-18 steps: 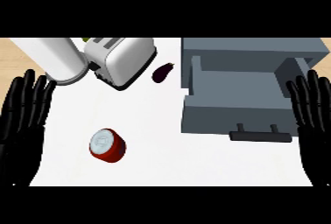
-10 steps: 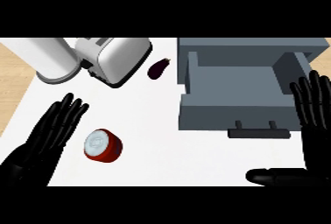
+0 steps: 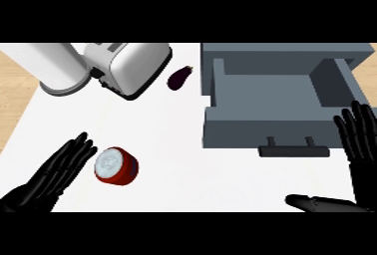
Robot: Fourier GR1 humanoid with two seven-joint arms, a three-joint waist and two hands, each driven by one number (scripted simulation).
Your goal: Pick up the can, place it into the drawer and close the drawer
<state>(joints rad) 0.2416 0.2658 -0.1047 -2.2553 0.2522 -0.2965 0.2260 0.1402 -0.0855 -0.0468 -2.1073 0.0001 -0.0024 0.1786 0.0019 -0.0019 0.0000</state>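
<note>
Open grey drawer (image 3: 283,107) at 2 o'clock, handle facing 6. White toaster (image 3: 129,64) and pale canister (image 3: 52,67) at 11, small eggplant (image 3: 179,78) at 12. Red can (image 3: 115,166) upright at 8 on the counter (image 3: 184,164), well apart from drawer. Left hand (image 3: 55,174) just beside can at its 9, fingers straight and close together, holding nothing. Best to wrap around the can's body, thumb opposite fingers, before lifting. Right hand (image 3: 357,144) at 4, open, resting, touching nothing.
</note>
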